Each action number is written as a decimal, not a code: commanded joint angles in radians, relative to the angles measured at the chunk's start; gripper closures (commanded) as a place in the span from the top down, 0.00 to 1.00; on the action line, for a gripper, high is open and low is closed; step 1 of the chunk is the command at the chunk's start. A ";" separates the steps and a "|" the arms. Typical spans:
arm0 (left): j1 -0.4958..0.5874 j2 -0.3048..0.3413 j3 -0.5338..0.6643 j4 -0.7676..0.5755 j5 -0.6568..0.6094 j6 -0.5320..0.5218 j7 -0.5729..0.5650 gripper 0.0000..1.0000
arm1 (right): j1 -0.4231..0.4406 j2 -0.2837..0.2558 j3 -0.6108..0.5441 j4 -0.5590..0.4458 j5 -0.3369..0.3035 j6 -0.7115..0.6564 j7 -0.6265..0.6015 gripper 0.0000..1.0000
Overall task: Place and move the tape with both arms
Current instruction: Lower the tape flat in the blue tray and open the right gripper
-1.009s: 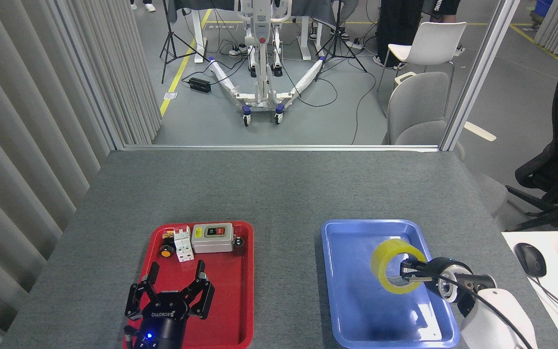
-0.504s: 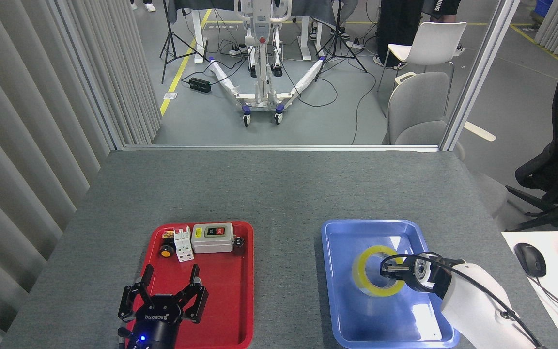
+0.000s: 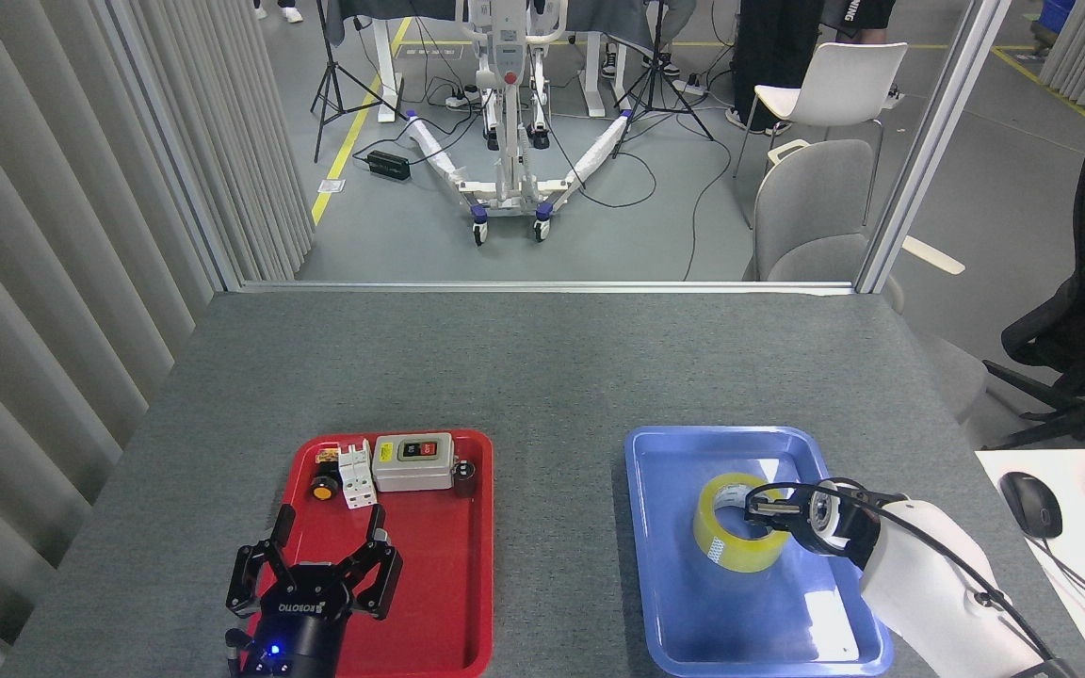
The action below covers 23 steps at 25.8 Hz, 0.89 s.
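Left gripper (image 3: 328, 549) jaws wide above red tray (image 3: 467, 603); right gripper (image 3: 761, 509) jaws unclear at tape (image 3: 726, 541).

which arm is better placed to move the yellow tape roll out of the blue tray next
Right. The right gripper is already at the translucent yellow tape roll in the blue plastic tray, reaching into its core. The left gripper hangs open over the red plastic tray, well apart from it.

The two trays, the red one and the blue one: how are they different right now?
The red tray holds small electrical parts, a grey switch box and an orange knob, along its far end; the blue tray holds only the tape. The left pincer hovers open over the red tray, touching nothing; the right pincer reaches into the tape's core in the blue tray. Both are shallow rectangles on the grey table.
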 commanded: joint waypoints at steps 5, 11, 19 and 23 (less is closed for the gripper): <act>-0.013 0.001 -0.001 0.000 0.000 0.000 -0.001 1.00 | 0.002 0.007 -0.005 -0.004 0.006 0.001 0.000 0.49; -0.021 0.001 0.001 0.002 0.000 0.000 -0.001 1.00 | 0.036 -0.021 -0.035 -0.142 0.067 0.001 -0.083 0.66; -0.030 0.001 0.001 0.002 0.000 0.000 -0.001 1.00 | 0.338 0.028 -0.370 -0.399 0.455 -0.115 -0.138 0.98; -0.028 0.001 -0.001 0.005 0.000 0.002 -0.001 1.00 | 0.482 0.132 -0.552 -0.527 0.558 -0.266 -0.406 0.98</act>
